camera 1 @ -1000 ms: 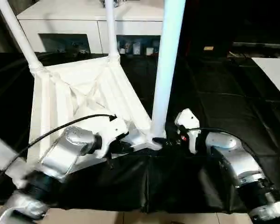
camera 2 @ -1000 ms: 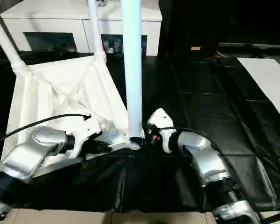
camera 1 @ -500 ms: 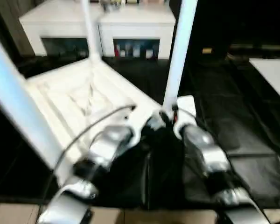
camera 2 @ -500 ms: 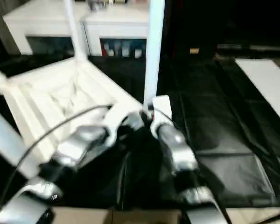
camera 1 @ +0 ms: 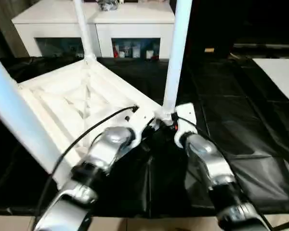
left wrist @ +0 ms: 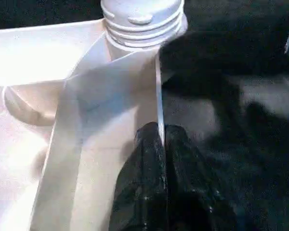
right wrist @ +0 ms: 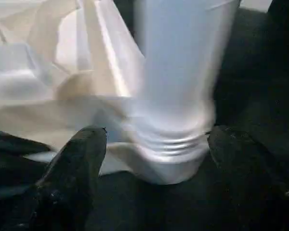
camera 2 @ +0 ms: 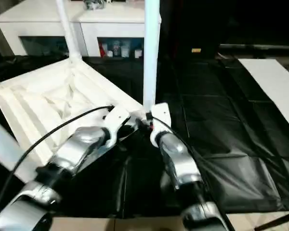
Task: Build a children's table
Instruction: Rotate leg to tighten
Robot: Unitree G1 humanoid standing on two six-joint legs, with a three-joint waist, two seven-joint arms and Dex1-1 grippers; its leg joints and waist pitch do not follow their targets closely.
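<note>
A: Which step are you on?

B: Seating the near leg [camera 1: 176,57], I judge; the top [camera 1: 86,103] lies underside up on the black mat [camera 1: 241,120], tilted a little, with its near corner between your two grippers; three legs stand up from it in the head views, one far [camera 1: 82,29], one at the near left [camera 1: 19,115], and this one.

A: How do I do it well?

B: Keep the left gripper [left wrist: 161,139] pinching the thin rim just below the leg's base so the top cannot spin; its fingers are closed tight on that edge; turn the leg about its own axis, upright, and do not lean on it, or the thread may cross.

A: And the right gripper [right wrist: 154,139]?

B: Wide apart, holding nothing; its two fingers [right wrist: 79,159] stand either side of the leg's threaded collar [right wrist: 173,144], the collar between them and not touched on either side as far as I can see; so close squarely low on the leg before you twist.

A: Is the leg fully home?

B: I cannot tell; ridges show at the collar in both wrist views, so I'd guess a turn or two remains.
</note>
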